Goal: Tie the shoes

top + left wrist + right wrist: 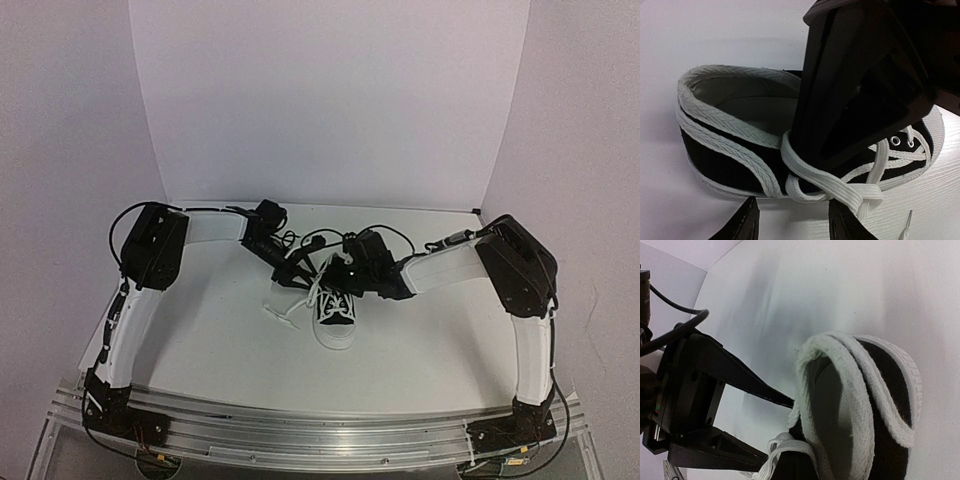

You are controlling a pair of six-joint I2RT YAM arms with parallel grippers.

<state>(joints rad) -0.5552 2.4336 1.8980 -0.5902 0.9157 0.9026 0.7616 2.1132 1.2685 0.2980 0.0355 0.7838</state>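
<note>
White walls (330, 100) boxed the white table (430, 340) on three sides. Fingers of the left gripper (796, 222) stood wide apart with nothing between them, just beside the flank of the sneaker (730, 160), where its white laces (840, 192) crossed. Over the collar hung the right gripper (347, 263), blocking much of the left wrist view; whether it pinched anything I couldn't tell. One sneaker sat mid-table, toe toward the two arm bases, one loose lace end (281, 315) trailing on its left, with bare tabletop out to every edge.

top external: high, rear, looking down, far | wrists: very close, opposite sides | shared: sneaker (337, 318)
</note>
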